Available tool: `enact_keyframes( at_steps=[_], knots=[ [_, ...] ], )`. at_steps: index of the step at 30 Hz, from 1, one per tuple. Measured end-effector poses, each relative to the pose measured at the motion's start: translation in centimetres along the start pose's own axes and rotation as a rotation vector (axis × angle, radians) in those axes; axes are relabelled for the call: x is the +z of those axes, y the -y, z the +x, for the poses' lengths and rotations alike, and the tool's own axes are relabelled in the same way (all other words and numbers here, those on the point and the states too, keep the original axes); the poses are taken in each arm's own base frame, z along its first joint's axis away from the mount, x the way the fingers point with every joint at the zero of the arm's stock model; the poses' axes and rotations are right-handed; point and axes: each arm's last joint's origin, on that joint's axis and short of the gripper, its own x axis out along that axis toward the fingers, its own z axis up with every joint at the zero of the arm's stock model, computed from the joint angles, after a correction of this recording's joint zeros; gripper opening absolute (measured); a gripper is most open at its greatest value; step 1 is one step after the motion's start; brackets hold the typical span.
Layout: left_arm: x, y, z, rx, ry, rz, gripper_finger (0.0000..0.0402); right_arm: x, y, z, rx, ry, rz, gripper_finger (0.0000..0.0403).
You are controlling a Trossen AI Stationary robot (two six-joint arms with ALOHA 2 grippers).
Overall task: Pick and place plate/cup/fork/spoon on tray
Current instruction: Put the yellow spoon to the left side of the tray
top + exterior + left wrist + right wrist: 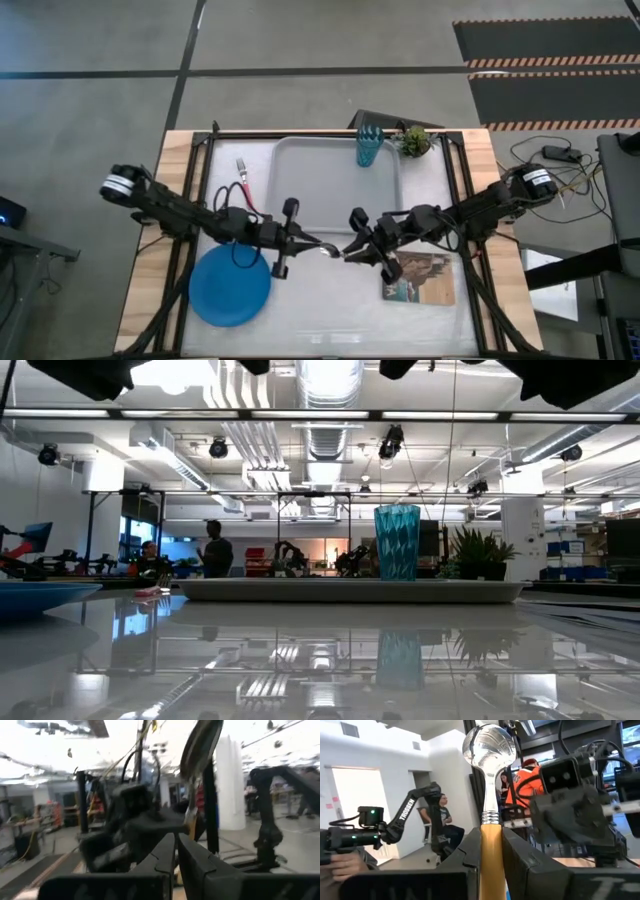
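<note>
My right gripper [352, 252] is shut on the orange-handled spoon [330, 250], held above the table's middle just near of the grey tray [300, 190]. My left gripper [312, 243] faces it from the left, fingers shut, its tips close to the spoon's bowl [200, 745]; I cannot tell if they touch. The teal cup [368, 147] stands upright in the tray's far right corner. The pink-handled fork [243, 178] lies on the table left of the tray. The blue plate [230, 285] lies flat at the near left. My right gripper pinches the spoon's orange handle [490, 851] between its two fingers. The fingers lie about level, pointing toward the table's left, along the spoon. The metal neck and bowl [488, 745] stick out past the fingertips toward the left gripper. The spoon is lifted clear of the table.
A small green potted plant [415, 142] stands right of the cup, off the tray. A brown picture-covered book [418, 278] lies on the table under the right arm. People show in the room beyond the table.
</note>
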Motion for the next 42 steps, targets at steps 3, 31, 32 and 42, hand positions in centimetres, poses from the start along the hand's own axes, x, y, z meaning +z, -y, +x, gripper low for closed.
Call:
enact_keyframes(
  at_steps=[3,31,32,42],
  knots=[
    [-0.1,0.1,0.3,-0.031,0.014,-0.002,0.0018,0.0,0.1,0.0,-0.004,-0.004,0.0,0.0037],
    [-0.6,0.4,4.0,-0.005,0.08,-0.032,0.0134,-0.4,1.5,-0.1,-0.064,-0.01,-0.044,0.0037],
    [-0.6,0.3,4.0,0.007,0.075,-0.033,0.0128,-0.4,1.6,-0.1,-0.076,-0.007,-0.052,0.0037],
    [-0.9,0.2,3.9,0.062,0.052,-0.034,0.0048,-0.4,1.6,-0.1,-0.104,-0.004,-0.101,0.0037]
  ],
)
